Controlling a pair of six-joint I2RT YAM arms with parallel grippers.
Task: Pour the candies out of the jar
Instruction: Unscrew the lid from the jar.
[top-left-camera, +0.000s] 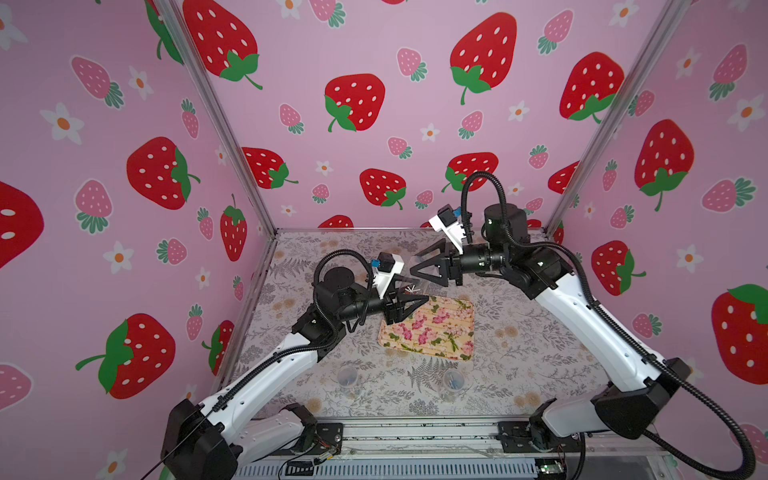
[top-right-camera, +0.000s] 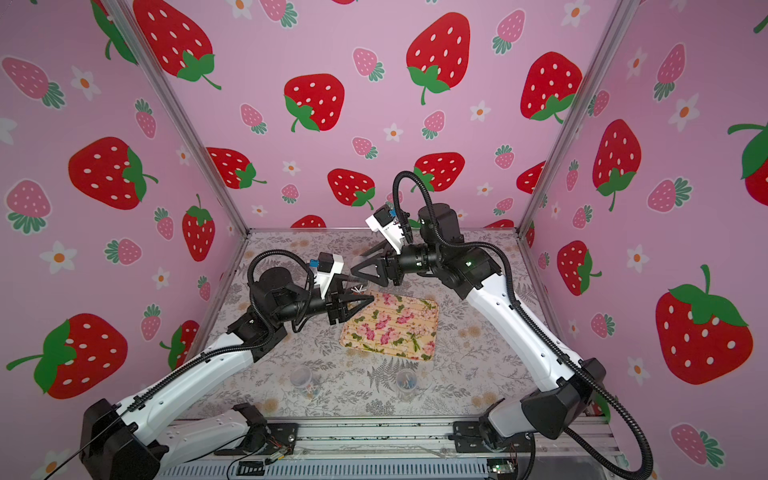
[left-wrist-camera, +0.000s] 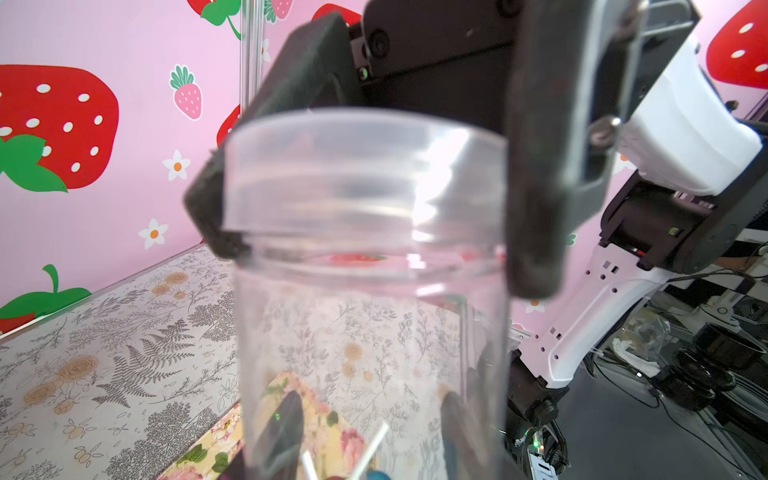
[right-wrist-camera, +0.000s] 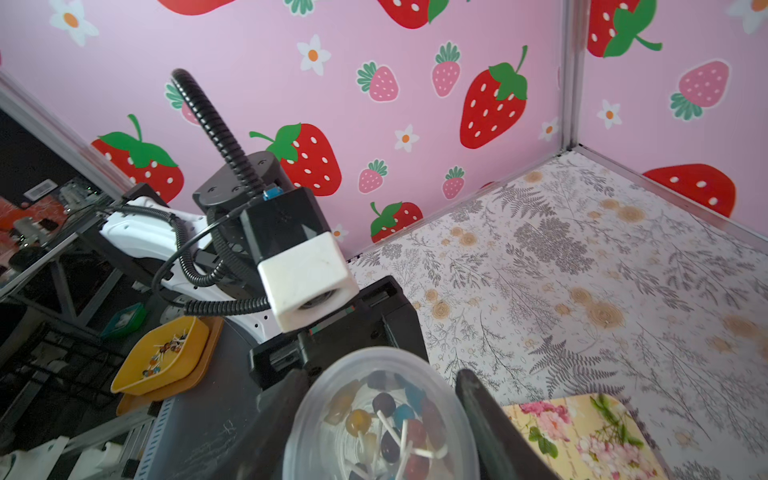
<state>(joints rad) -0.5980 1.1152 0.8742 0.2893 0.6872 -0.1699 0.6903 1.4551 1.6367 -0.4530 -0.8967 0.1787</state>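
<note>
Left gripper (top-left-camera: 409, 293) clamped on jar (left-wrist-camera: 370, 332), held up above far-left corner of tray (top-left-camera: 471, 324); candies (right-wrist-camera: 390, 419) inside. Right gripper (top-left-camera: 415, 264) closed on lid (left-wrist-camera: 361, 174), fingers at its rim. Open table (top-left-camera: 519, 353) from tray edge right to wall (top-left-camera: 665, 249).

The jar (left-wrist-camera: 370, 332) cut off at its base by the left wrist view's edge, lid (left-wrist-camera: 353, 166) blurred, candies (right-wrist-camera: 390, 419) hazy through it in the right wrist view, tray (right-wrist-camera: 582, 436) cropped there, front cup (top-left-camera: 347, 377) contents too small to tell
</note>
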